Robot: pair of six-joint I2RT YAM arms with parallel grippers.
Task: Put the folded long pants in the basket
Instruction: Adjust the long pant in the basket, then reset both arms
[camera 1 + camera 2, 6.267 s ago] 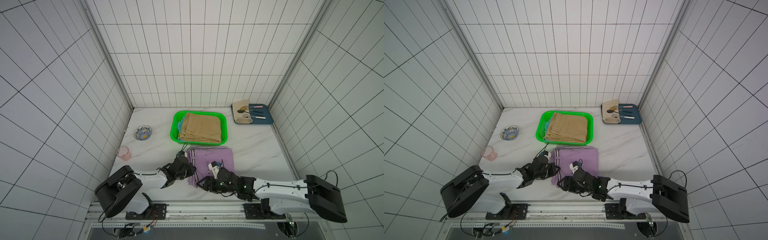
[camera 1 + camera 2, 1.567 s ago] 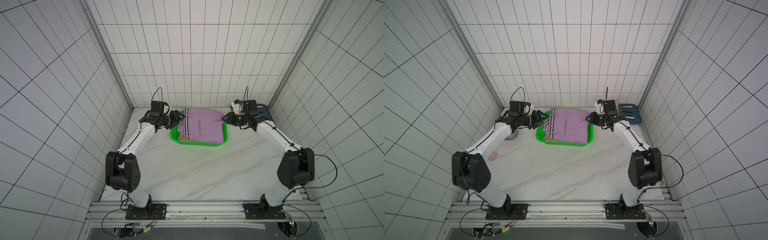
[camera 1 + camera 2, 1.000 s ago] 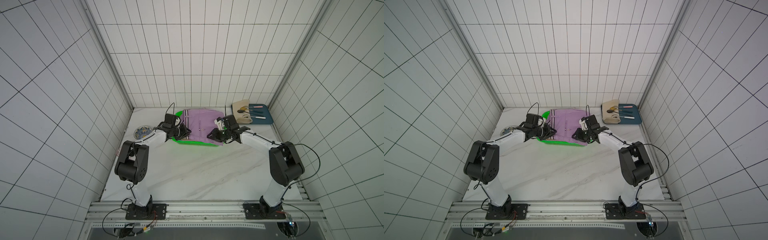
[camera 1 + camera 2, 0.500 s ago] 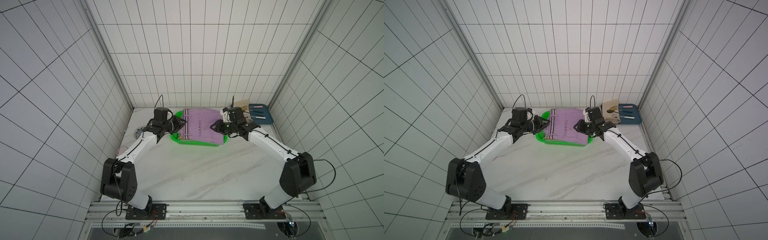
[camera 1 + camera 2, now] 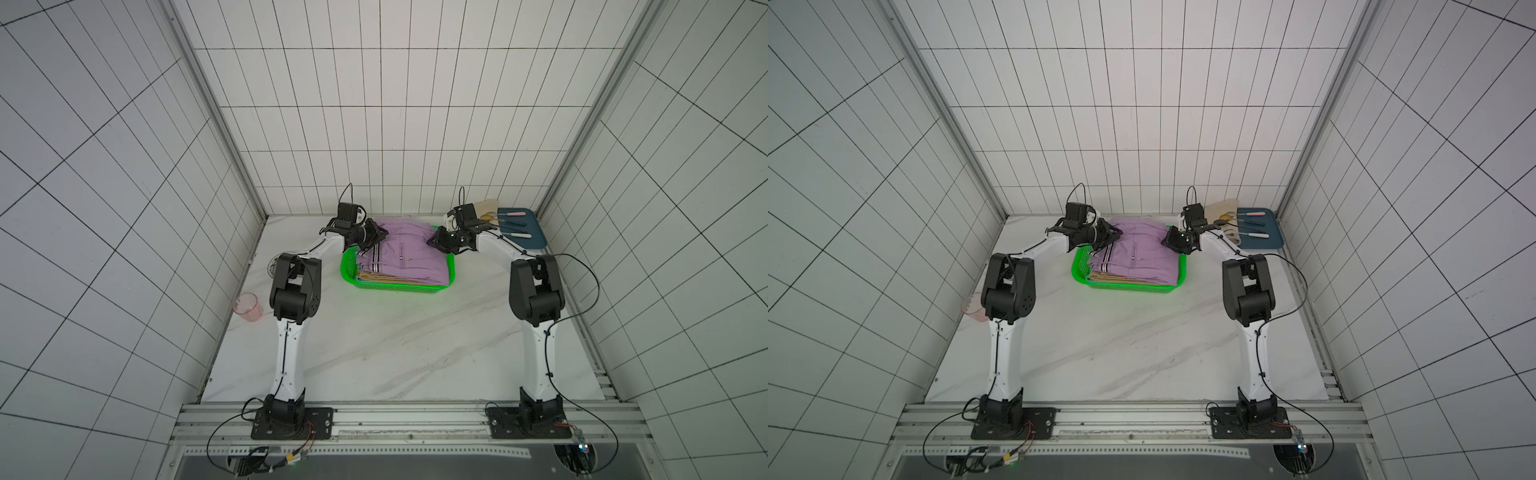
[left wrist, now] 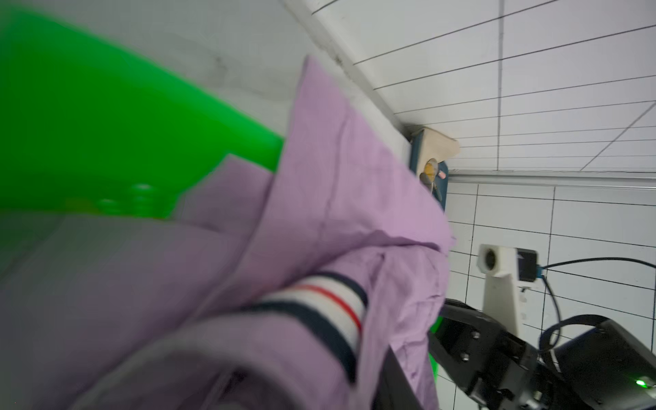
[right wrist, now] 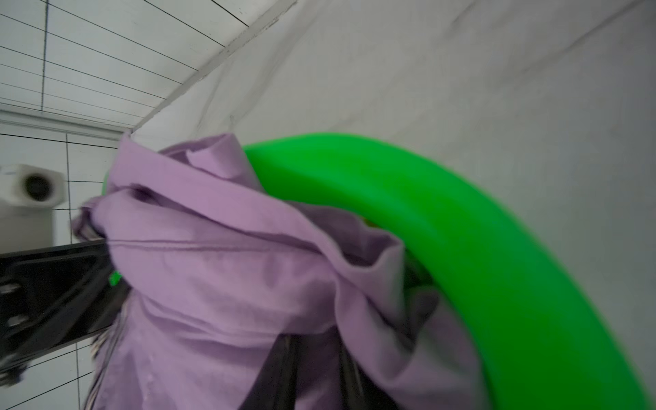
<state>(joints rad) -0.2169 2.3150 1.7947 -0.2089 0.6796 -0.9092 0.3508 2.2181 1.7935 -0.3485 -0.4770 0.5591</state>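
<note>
- The lilac pants [image 5: 401, 257] lie on top of the stack in the basket [image 5: 395, 287], with their striped waistband [image 5: 376, 259] toward the left arm. A few seconds ago they were spread on the surface [image 5: 395, 345] close to the arm bases, so they have been carried the whole way across.
- Their near part rests flat on the khaki pants [image 5: 376, 277], which show only as a thin tan edge beneath. Lower in the stack, a bit of light blue cloth shows at the near left corner.
- The far edge is not down. It stays raised, strung between the two hands, and reaches past the basket's far rim toward the wall.
- The left hand [image 5: 377, 237] is clenched on the far corner at the waistband end. Its wrist view shows lilac cloth and the stripes bunched right against it.
- The right hand [image 5: 437, 242] is clenched on the opposite far corner. In its wrist view, folds of lilac cloth gather round it, with the green rim just beside.
- Half a second ago both hands were a little nearer the arm bases, along the basket's sides. Now they sit at its far corners, which I read as the lay-down being nearly done.
- What is left, by my judgement, is to let go and lift clear without dragging the fold open.
- Well apart, the blue tray [image 5: 536, 243] with cutlery and the pink cup [image 5: 248, 306] play no part.
</note>
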